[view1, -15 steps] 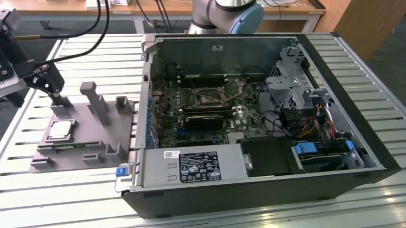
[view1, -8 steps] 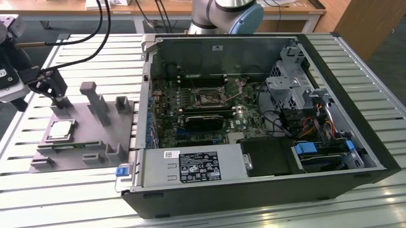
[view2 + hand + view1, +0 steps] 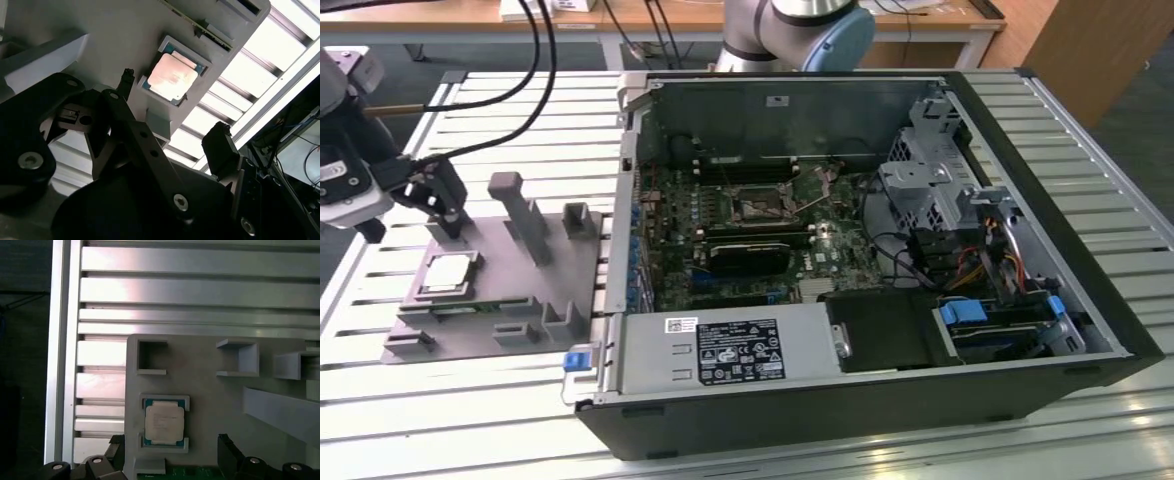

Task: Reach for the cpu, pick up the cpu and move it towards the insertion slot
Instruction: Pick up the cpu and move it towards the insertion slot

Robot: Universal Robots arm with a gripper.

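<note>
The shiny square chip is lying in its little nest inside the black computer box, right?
Not quite. The cpu is lying in its little nest, but that nest is in the grey fixture beside the computer case, not inside it. The exterior view shows this.

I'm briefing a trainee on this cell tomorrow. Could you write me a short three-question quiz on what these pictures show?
1. True or false: the cpu is clamped in the gripper, clear of the grey fixture.
2. Where is the insertion slot? A) on the grey fixture B) inside the open computer case C) held in the jaws
3. Fill in: the jaws stand ___ close to the cpu.
Key: 1 false, it lies in its recess in the grey fixture. 2 B. 3 open.
</note>
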